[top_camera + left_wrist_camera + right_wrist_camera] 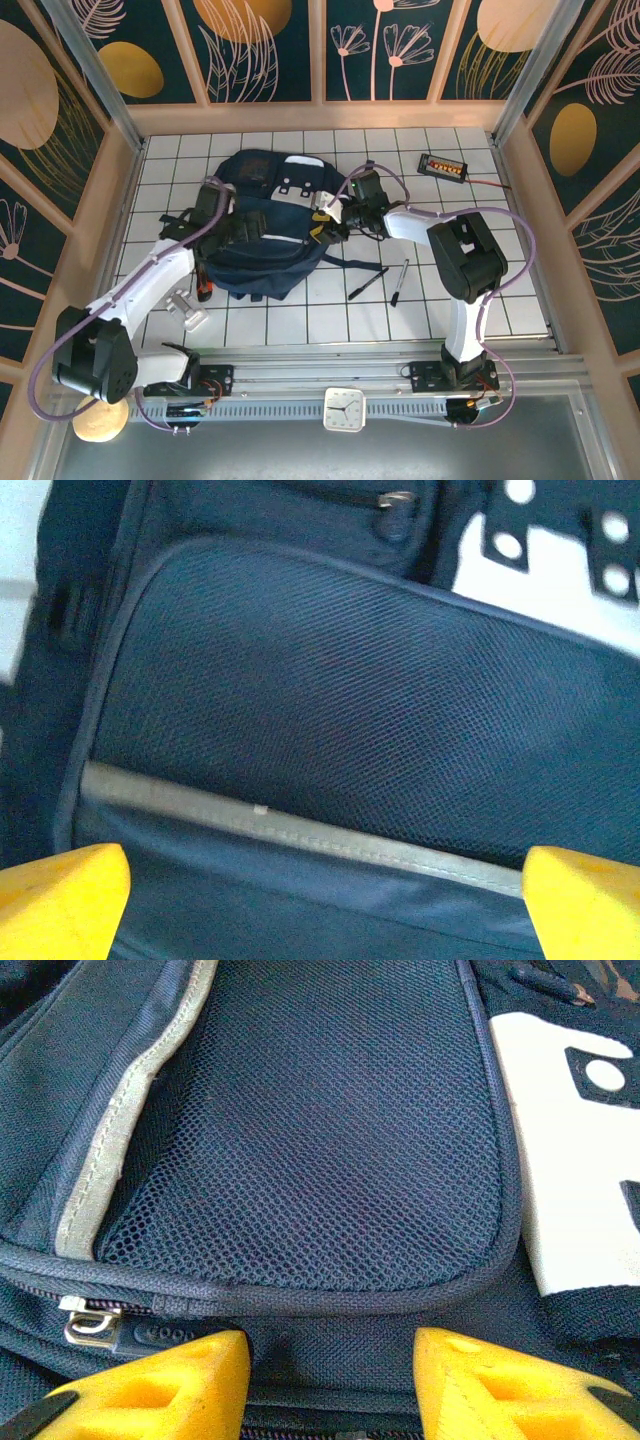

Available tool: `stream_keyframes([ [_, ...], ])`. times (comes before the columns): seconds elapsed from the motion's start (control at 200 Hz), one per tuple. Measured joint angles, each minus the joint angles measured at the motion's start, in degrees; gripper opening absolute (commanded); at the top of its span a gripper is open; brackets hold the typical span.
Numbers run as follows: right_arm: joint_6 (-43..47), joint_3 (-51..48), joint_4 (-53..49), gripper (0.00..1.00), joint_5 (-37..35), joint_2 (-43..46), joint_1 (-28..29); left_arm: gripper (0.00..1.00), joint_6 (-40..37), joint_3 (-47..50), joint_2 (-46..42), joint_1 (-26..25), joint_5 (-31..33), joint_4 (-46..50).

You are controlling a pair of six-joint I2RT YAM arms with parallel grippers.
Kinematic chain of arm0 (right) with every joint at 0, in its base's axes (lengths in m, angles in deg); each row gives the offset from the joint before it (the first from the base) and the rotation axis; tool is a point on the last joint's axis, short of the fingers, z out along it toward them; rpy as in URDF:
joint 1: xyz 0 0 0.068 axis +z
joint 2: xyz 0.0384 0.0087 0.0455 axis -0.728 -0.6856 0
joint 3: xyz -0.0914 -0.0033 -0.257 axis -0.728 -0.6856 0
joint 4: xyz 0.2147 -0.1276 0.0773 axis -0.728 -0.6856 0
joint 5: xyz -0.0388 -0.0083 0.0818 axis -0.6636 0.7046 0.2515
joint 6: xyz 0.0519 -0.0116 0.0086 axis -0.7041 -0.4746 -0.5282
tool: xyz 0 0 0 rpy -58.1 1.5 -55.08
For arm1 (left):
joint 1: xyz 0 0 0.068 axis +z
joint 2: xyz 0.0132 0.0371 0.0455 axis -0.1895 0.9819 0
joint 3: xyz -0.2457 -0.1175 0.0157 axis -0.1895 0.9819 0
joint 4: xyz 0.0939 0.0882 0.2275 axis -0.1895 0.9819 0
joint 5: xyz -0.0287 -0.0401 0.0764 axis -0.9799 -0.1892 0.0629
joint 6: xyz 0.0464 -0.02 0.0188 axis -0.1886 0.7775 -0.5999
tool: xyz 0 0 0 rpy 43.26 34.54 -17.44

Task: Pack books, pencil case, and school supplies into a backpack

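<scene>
Right, quick status. White tiled table (pixel 300 322) runs across the middle of the overhead frame.

Backpack (pixel 268 262): navy, lying flat on the tiles, up and left of centre. White patches are at its upper end, dark straps spill out at both sides.

Left arm (pixel 150 275) comes up from the lower left and ends over the bag's left edge. Right arm (pixel 462 255) bends in from the right and ends over the bag's right edge.

Left gripper (pixel 322 908): yellow fingers (pixel 60 900) sit in opposite bottom corners of its wrist view, spread wide with nothing between them. Below is blue mesh panel and a pale reflective stripe (pixel 300 835) running across the lower frame.

Right gripper (pixel 330 1380): fingers (pixel 160 1385) are partway apart, low against the bag just under the mesh panel's piped edge. Navy fabric fills the gap between them. Can't tell if it's actually pinched.

White patch (pixel 570 1160) is on the right edge of that wrist view.

Black box (pixel 441 166) with orange lights sits upper right on the tiles, well apart from the bag.

Dark pen (pixel 367 283) and second pen (pixel 398 283) lie on the tiles right of centre. They're off the bag's lower right corner, near each other, not touching, both tilted.

Zip pull (pixel 90 1325): metal, lower left of the right wrist view, just left of the near finger.
</scene>
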Motion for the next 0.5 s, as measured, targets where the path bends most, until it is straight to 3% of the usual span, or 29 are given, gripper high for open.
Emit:
stream_keyframes([
  [0.11,-0.3,0.0,0.0,0.49,-0.1,0.1,0.0,0.99,16.5,4.7,-5.4,4.5,-7.2,-0.3],
  [0.27,-0.9,0.0,0.0,0.49,-0.5,0.1,0.1,0.99,36.7,15.9,-11.8,5.3,-15.4,-7.8],
  [0.5,-0.9,-0.2,0.2,0.48,-1.6,0.2,1.0,0.99,49.9,19.9,-8.2,5.6,-19.3,-16.0],
])
